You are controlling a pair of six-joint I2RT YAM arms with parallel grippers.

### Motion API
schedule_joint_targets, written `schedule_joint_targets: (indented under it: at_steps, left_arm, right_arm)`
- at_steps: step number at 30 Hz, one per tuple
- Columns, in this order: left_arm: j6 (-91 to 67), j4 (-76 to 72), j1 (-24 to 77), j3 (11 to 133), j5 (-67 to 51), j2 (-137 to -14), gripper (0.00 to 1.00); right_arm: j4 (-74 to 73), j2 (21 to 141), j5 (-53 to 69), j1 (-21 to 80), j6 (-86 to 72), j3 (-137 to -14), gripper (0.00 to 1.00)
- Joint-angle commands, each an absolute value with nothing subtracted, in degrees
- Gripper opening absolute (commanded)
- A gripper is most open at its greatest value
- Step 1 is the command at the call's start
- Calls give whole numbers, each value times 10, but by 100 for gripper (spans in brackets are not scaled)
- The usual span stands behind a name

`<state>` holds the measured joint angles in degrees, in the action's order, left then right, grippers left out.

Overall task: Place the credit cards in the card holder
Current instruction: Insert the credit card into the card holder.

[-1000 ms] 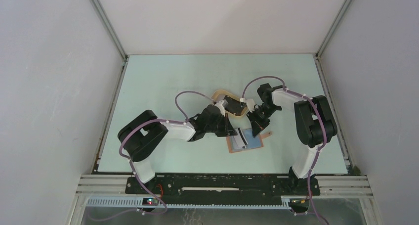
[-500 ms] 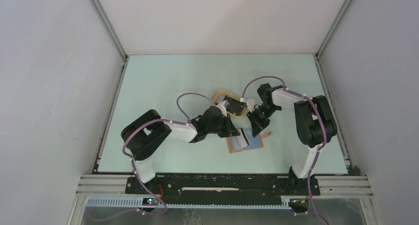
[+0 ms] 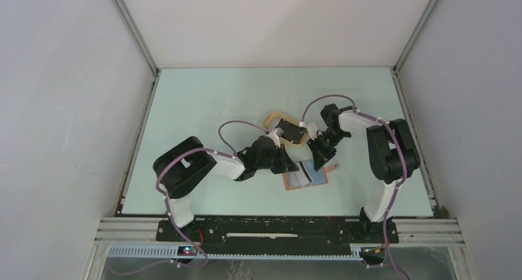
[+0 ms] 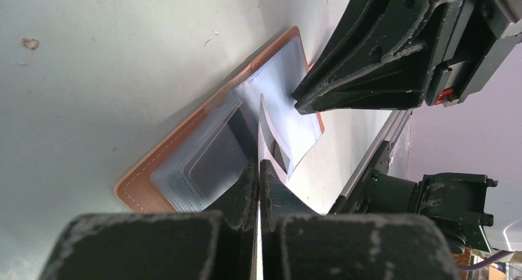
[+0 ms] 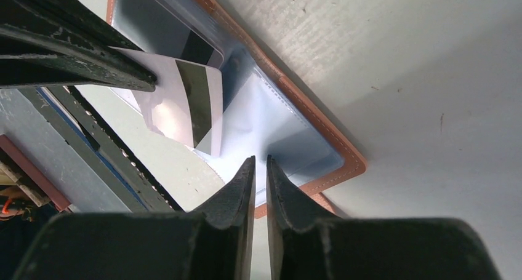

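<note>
The card holder (image 3: 308, 180) lies open on the table, brown leather rim (image 5: 345, 157) round light blue pockets (image 4: 203, 160). My left gripper (image 4: 259, 169) is shut on a whitish credit card (image 5: 184, 101) with a dark stripe. The card is seen edge-on (image 4: 263, 123) in the left wrist view, and its far end reaches over the holder's middle pockets. My right gripper (image 5: 260, 163) hangs just over the holder's right-hand pocket, its jaws a narrow gap apart with nothing between them. In the top view both grippers, left (image 3: 297, 167) and right (image 3: 318, 163), meet over the holder.
A beige oval tray (image 3: 275, 116) stands just behind the two grippers, partly hidden by them. The holder's snap tab (image 3: 333, 167) sticks out to the right. Grey walls close in the table on three sides.
My left arm has pushed right, bringing the card farther over the holder. The right gripper's jaws have parted slightly; that arm has stayed in place.
</note>
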<state>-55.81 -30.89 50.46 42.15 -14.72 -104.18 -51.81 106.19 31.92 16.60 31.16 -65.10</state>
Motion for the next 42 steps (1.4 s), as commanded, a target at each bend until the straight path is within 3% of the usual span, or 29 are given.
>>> schedule_joint_targets:
  at_steps: [1,12,21,42]
  left_arm:
    - [-568,-307,509,411,-143,-1053,0]
    - [-566,-258,504,436,-144,-1068,0]
    - [-566,-223,501,460,-146,-1089,0]
    - [-588,-141,483,471,-183,-1110,7]
  right_arm:
    - [-520,1031,340,162,318,-665,21]
    - [-506,967,413,163,345,-649,29]
    - [-487,942,462,172,345,-637,20]
    - [-418,973,428,189,251,-623,4]
